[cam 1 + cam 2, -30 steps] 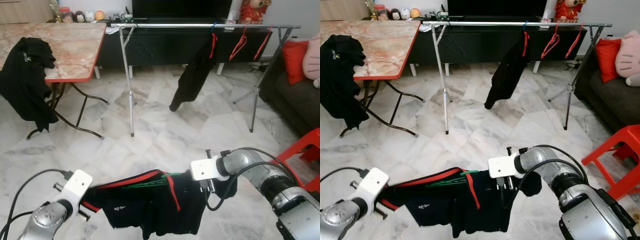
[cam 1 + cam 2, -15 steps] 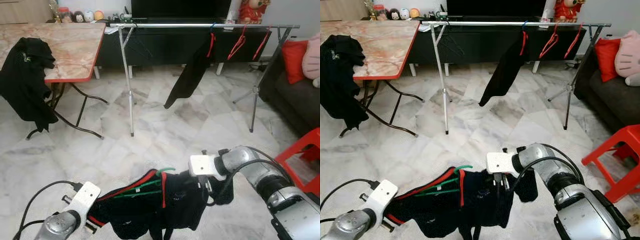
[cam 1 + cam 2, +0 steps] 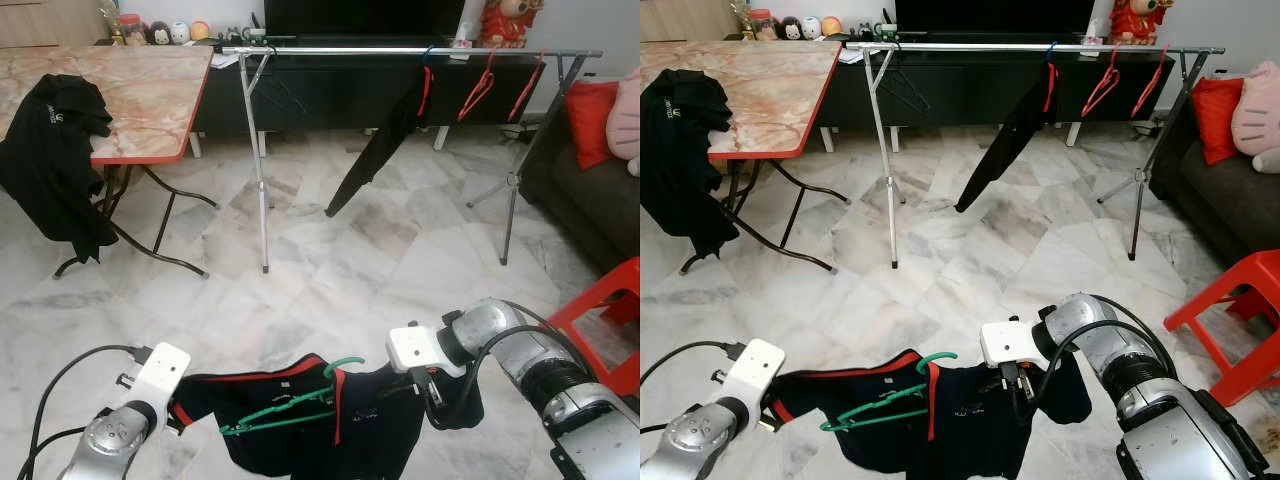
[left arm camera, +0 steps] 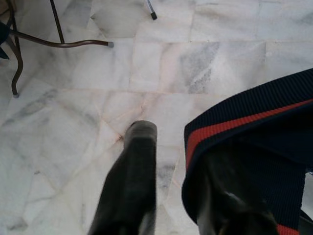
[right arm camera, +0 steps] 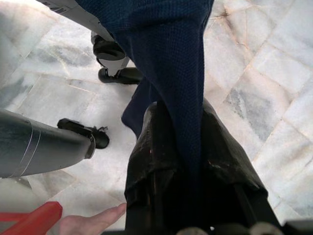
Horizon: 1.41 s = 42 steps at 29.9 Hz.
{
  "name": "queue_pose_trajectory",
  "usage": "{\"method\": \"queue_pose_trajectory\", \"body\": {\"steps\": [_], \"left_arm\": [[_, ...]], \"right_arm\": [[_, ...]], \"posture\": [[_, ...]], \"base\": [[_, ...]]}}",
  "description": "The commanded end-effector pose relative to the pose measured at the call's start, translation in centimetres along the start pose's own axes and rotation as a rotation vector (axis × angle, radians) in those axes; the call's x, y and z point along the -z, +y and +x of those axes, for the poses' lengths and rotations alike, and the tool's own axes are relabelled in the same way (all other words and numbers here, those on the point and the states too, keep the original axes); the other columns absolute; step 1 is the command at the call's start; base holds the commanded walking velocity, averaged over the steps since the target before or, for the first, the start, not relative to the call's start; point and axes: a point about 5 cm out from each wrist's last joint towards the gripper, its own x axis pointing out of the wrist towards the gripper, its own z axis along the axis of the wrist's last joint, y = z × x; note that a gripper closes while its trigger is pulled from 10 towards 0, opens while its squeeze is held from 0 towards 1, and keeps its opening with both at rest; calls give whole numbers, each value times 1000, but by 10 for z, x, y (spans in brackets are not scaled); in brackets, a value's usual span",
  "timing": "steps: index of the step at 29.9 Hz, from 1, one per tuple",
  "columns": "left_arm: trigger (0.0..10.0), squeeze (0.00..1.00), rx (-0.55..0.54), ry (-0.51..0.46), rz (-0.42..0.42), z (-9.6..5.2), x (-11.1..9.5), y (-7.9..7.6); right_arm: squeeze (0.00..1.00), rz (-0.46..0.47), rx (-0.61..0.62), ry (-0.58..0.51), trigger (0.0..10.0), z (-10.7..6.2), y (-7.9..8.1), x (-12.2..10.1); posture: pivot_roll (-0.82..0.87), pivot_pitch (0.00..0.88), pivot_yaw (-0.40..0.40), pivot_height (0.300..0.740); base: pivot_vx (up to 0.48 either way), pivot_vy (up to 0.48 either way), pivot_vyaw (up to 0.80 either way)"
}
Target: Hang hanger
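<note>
While the dark garment was bunched and sagging between the two arms half a second ago, it is now stretched out more flatly, and the green hanger lying inside it has come into clearer sight, with its hook standing up above the red-trimmed collar. The garment and hanger are held low in front of the robot, well apart from the clothes rail, which stands far ahead across the marble floor. The right claw is clenched on the cloth at the side of the garment nearer the red stool; in the right wrist view the navy fabric is seen pinched between its two black fingers. The left claw is open at the other end of the garment, on the side toward the worktop: one finger is bare against the floor, and the red-striped hem is draped over the other, so the edge only hangs on that finger and is not gripped. On the rail, one black garment and two red hangers are already hung. It is judged that the spreading has made the hook accessible, but the hanging itself is not yet begun; the rail must first be approached and the hook raised to it.
</note>
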Motion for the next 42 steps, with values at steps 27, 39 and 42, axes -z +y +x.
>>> {"method": "queue_pose_trajectory", "body": {"steps": [27,39,42], "left_arm": [[10000,1000,341,-96,-51,-22,0,-14],[10000,0,365,-182,-111,-50,-8,13],[10000,0,372,-183,-112,-51,-9,13]], "right_arm": [[0,-25,-122,-12,0,0,8,-3],[0,-16,-138,-19,0,3,11,-3],[0,-16,-138,-19,0,3,11,-3]], "posture": [[6,0,-45,740],[9,0,-48,740],[9,0,-48,740]], "base": [[0,0,0],[0,0,0],[0,0,0]]}}
